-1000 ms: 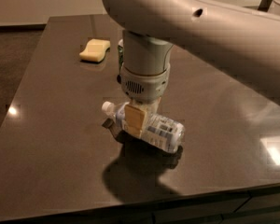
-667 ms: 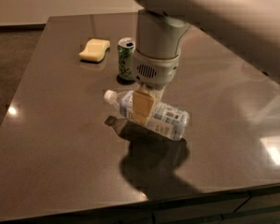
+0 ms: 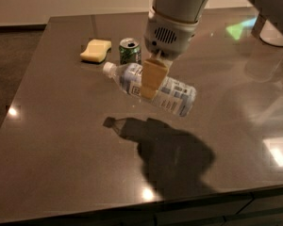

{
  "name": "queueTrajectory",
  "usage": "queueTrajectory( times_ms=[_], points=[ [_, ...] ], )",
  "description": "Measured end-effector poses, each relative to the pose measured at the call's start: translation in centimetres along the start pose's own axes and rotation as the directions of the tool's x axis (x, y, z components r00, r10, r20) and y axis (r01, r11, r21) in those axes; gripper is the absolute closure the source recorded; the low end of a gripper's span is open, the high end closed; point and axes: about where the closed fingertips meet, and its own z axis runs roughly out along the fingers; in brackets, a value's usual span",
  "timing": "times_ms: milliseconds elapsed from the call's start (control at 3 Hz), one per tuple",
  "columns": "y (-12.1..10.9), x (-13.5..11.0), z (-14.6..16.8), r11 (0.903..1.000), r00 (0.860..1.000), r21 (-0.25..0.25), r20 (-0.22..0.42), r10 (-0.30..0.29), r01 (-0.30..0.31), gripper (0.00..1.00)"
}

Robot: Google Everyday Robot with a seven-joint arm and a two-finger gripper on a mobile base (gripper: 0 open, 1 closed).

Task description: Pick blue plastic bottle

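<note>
The blue plastic bottle (image 3: pixel 172 94) is a clear bottle with a white cap and a pale blue-and-white label. It hangs lying sideways in the air above the dark table (image 3: pixel 61 145), cap end pointing left, and its shadow falls on the table below. My gripper (image 3: pixel 150 83) comes down from the white arm at the top and is shut on the bottle's middle. One tan finger (image 3: pixel 152 78) shows across the front of the bottle.
A green soda can (image 3: pixel 129 51) stands upright just behind the bottle's cap end. A yellow sponge (image 3: pixel 95 50) lies to the can's left. The table's front edge runs along the bottom and its left edge drops to the floor.
The gripper has lifted the bottle off the table and carried it higher. The bottle's shadow has separated from it. The soda can has come into view behind it.
</note>
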Motion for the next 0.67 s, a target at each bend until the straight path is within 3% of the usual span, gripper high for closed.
queueTrajectory(
  times_ms=[667],
  points=[
    [-1.8, -2.3, -4.4, 0.9964, 0.988, 0.060, 0.138, -0.067, 0.060, 1.00]
  ],
)
